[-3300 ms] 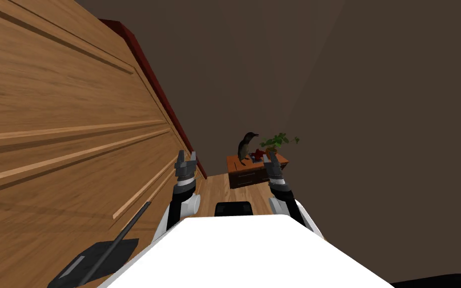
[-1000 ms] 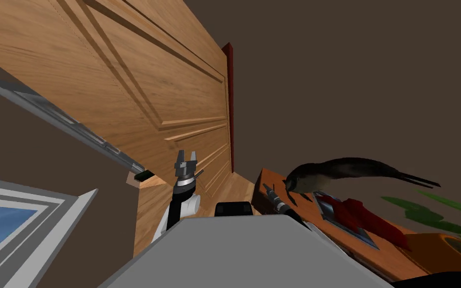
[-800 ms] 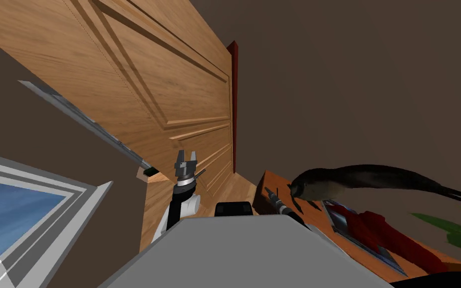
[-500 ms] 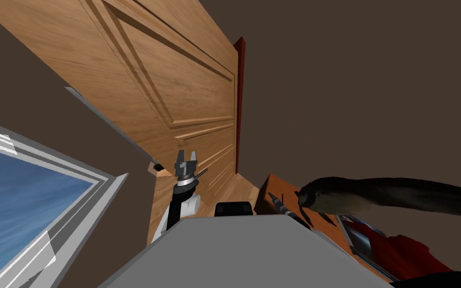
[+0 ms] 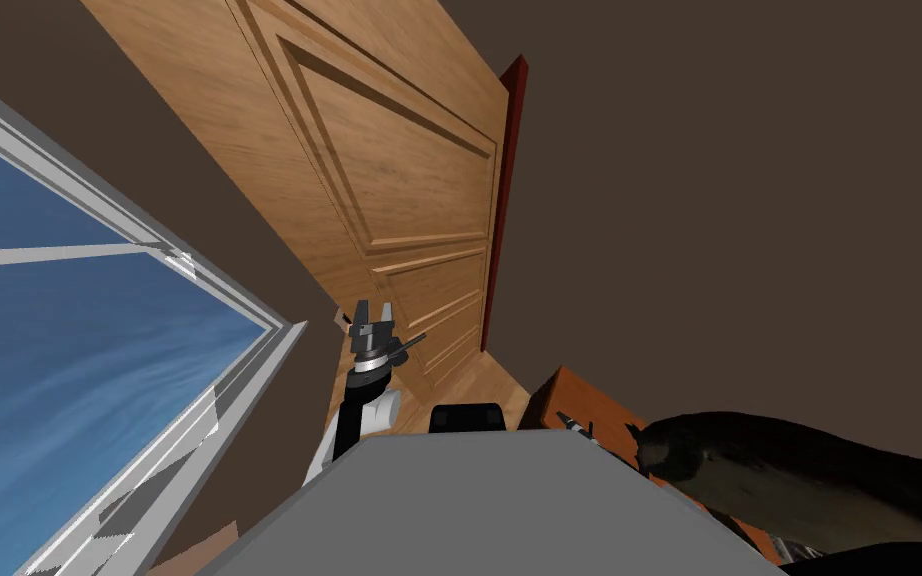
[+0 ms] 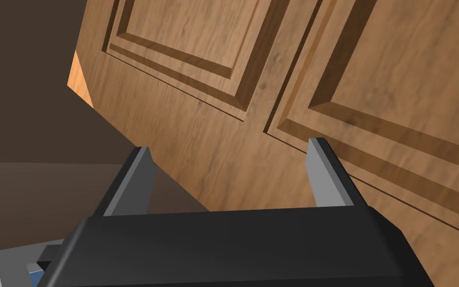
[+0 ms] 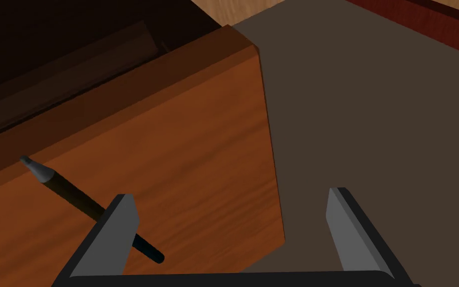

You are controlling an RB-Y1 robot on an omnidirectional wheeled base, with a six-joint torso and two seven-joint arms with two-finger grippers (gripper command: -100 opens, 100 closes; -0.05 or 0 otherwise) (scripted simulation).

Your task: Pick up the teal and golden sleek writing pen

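Reddish-brown wood, the top of the surface (image 7: 198, 149), with the pen (image 7: 69, 192) lying flat on it. It reads near-black with a grey tapered tip; a dark golden barrel and dark teal butt end can be made out here. The right claw (image 7: 232, 197) is spread wide and empty, hanging above one corner of the surface. The pen runs slantwise under one of its fingers (image 7: 119, 224), with the butt end just inside the gap and the tipped end well outside it. The barrel is therefore not yet framed between the blades, and about half the gap looks past the edge at a plain brown plane. The left claw (image 6: 231, 147) is also spread and empty, held up facing the panelled wooden door (image 6: 273, 74). A dark bird figure (image 5: 749, 480) stands on the same surface, off to the right. Handling, as I judge it: the pen is light, stiff, thin and smooth, so it is apt to roll or squirt out under a skewed pinch. It lies low on hard wood, so the blades must come down almost to the grain. Best hold is mid-barrel, with the fingers square across its length and clear of the tapered tip. That likely calls for turning the wrist and shifting toward the pen first.
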